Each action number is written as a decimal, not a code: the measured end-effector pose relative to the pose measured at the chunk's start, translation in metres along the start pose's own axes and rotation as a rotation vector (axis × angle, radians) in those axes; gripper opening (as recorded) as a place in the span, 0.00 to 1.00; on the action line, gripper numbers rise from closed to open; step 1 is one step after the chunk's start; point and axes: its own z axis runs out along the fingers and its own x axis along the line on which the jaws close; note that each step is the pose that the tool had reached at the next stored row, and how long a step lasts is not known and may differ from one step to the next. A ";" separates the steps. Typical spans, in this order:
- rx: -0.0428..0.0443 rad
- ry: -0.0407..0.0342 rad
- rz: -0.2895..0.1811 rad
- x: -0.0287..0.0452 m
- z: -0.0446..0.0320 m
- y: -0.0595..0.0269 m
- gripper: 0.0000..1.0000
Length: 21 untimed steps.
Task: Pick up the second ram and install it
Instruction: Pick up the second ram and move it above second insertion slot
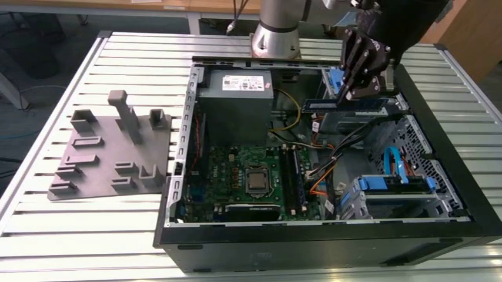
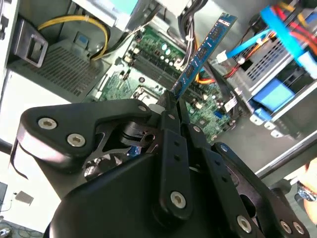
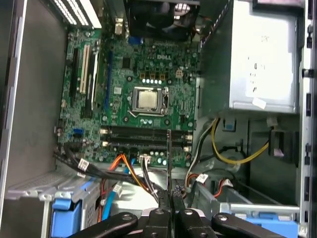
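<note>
Hand (image 1: pixel 361 95) is clamped tight on the second ram (image 1: pixel 323 106), holding it in the air over the open PC case (image 1: pixel 314 252), above the cables. In the first wrist view the stick shows edge-on over the memory slots (image 3: pixel 143 133) on the motherboard (image 3: pixel 148 69). Grey moulded plate (image 1: pixel 110 153) sits on the table (image 1: pixel 47 235) beside the case.

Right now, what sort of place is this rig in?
Probably a robotics lab bench: an open black desktop computer case on a slatted metal table, a grey moulded fixture plate beside it, jaws shut on a thin blue-green memory stick.
</note>
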 end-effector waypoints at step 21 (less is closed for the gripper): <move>-0.0024 0.0000 0.000 0.0226 0.0321 0.0129 0.11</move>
